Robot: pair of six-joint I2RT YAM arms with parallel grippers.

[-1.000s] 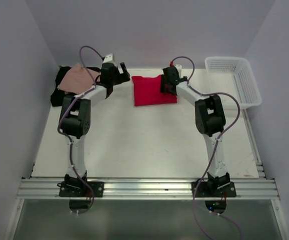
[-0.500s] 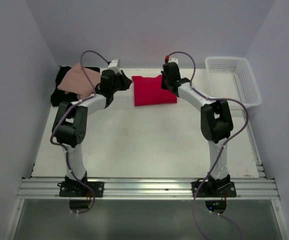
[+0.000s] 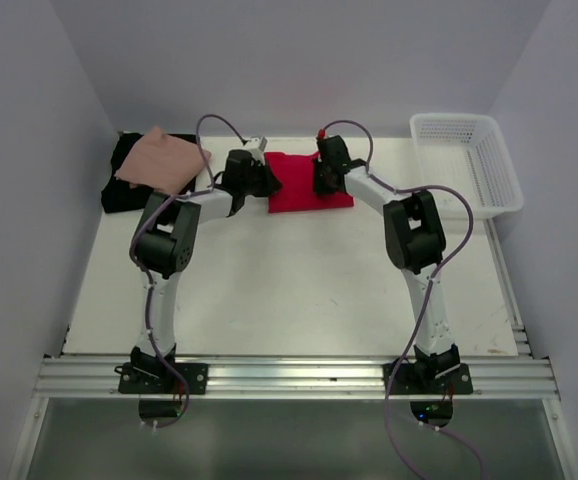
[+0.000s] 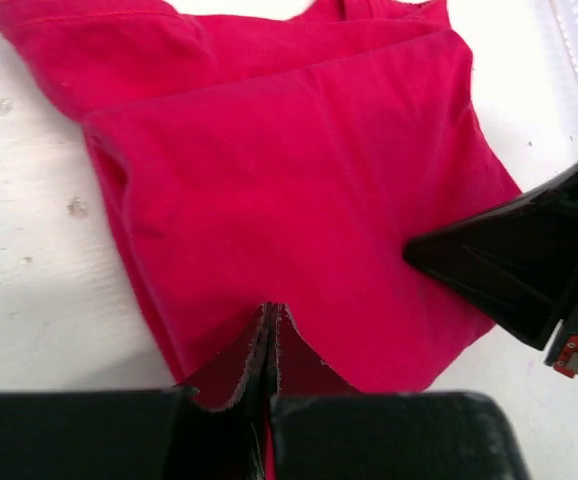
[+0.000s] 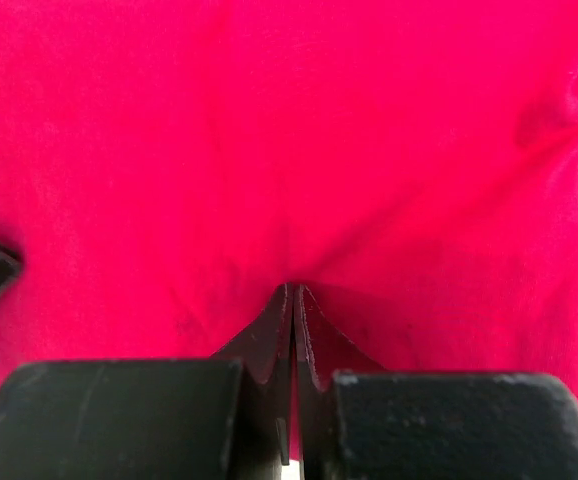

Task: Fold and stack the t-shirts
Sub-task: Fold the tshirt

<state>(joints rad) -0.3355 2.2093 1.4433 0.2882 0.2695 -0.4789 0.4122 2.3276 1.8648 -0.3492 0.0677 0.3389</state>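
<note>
The folded bright red t-shirt point(image 3: 299, 190) point(image 4: 289, 170) point(image 5: 289, 130) lies flat at the back middle of the table. My left gripper point(image 3: 267, 180) point(image 4: 269, 308) is shut, its tips down on the shirt near the left edge. The right gripper point(image 3: 321, 178) point(image 5: 292, 288) is shut as well, tips on the cloth toward the shirt's right side; no fold is raised between either pair of fingers. A dusty salmon-pink t-shirt point(image 3: 159, 160) lies crumpled on top of a black t-shirt point(image 3: 121, 192) at the back left corner.
A white lattice basket point(image 3: 469, 160) stands at the back right, by the right wall. Purple walls close in the table on three sides. The white tabletop point(image 3: 289, 290) stretches toward the arm bases.
Both grippers went from open to shut. The left arm swung right from beside the pink shirt onto the red shirt; the right arm shifted left across it.
</note>
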